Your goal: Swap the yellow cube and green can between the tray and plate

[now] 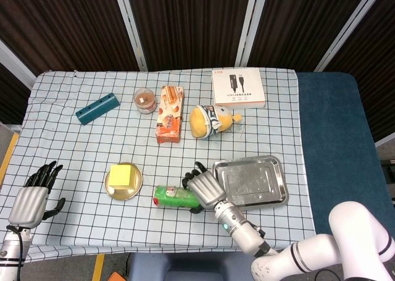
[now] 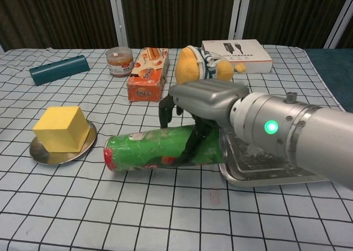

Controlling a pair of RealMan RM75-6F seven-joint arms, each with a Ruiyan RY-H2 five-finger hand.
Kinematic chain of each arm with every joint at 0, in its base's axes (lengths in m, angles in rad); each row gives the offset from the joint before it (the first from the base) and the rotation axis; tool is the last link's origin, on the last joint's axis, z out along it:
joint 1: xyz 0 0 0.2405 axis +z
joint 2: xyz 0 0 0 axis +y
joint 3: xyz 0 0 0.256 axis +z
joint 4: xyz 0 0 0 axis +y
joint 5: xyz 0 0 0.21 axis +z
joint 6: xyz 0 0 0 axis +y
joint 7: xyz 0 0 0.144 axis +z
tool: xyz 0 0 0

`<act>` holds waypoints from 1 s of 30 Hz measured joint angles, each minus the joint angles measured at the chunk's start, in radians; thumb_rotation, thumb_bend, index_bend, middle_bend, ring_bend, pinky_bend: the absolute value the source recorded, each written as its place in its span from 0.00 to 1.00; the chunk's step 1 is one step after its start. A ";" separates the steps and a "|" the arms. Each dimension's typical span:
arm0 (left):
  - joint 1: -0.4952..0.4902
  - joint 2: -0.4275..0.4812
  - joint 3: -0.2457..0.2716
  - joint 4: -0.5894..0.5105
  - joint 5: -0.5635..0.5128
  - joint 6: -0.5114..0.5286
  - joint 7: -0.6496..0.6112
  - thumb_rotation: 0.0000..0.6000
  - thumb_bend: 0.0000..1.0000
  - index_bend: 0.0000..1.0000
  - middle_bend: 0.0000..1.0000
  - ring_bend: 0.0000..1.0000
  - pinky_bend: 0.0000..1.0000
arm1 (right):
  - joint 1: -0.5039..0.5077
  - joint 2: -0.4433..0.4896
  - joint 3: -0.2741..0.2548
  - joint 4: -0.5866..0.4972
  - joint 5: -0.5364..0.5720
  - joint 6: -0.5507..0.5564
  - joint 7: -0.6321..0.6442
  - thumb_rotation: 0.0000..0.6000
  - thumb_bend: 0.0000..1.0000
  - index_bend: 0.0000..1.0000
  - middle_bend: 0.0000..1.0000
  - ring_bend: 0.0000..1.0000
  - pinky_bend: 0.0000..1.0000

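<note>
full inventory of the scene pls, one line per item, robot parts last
green can: 1, green with red end, on its side, gripped by the right hand, left of the tray
yellow cube: 1, yellow, on the plate
plate: 1, metal, front left
tray: 1, metal, front right, nothing in it
teal bar: 1, teal, back left
jar: 1, brown contents, back centre
snack box: 1, orange, right of jar
plush toy: 1, yellow, centre
white box: 1, white, back right
left hand: 1, grey-black, front left edge, holding nothing
right hand: 1, grey, around the can
</note>
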 measured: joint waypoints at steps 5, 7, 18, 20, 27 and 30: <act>0.002 0.000 0.000 -0.004 0.005 0.002 0.009 1.00 0.37 0.00 0.01 0.00 0.19 | -0.061 0.116 -0.009 -0.058 -0.056 0.047 0.039 1.00 0.02 0.69 0.39 0.35 0.20; 0.005 0.001 -0.001 -0.008 0.009 0.008 0.014 1.00 0.37 0.00 0.01 0.00 0.19 | -0.097 0.175 -0.019 -0.073 -0.091 0.062 0.082 1.00 0.02 0.69 0.39 0.35 0.20; 0.009 -0.003 -0.004 -0.014 0.007 0.003 0.035 1.00 0.37 0.00 0.01 0.00 0.19 | -0.282 0.380 -0.096 0.007 -0.290 0.047 0.420 1.00 0.02 0.69 0.39 0.35 0.20; 0.009 -0.004 -0.004 -0.015 0.007 0.003 0.037 1.00 0.37 0.00 0.01 0.00 0.19 | -0.299 0.391 -0.105 0.043 -0.322 0.023 0.468 1.00 0.02 0.68 0.39 0.35 0.20; 0.011 -0.005 -0.006 -0.016 0.009 0.004 0.044 1.00 0.37 0.00 0.01 0.00 0.19 | -0.339 0.391 -0.113 0.159 -0.425 -0.054 0.583 1.00 0.02 0.52 0.32 0.25 0.20; 0.012 -0.005 -0.007 -0.015 0.011 0.006 0.043 1.00 0.37 0.00 0.01 0.00 0.19 | -0.349 0.393 -0.111 0.175 -0.464 -0.072 0.622 1.00 0.02 0.41 0.22 0.15 0.16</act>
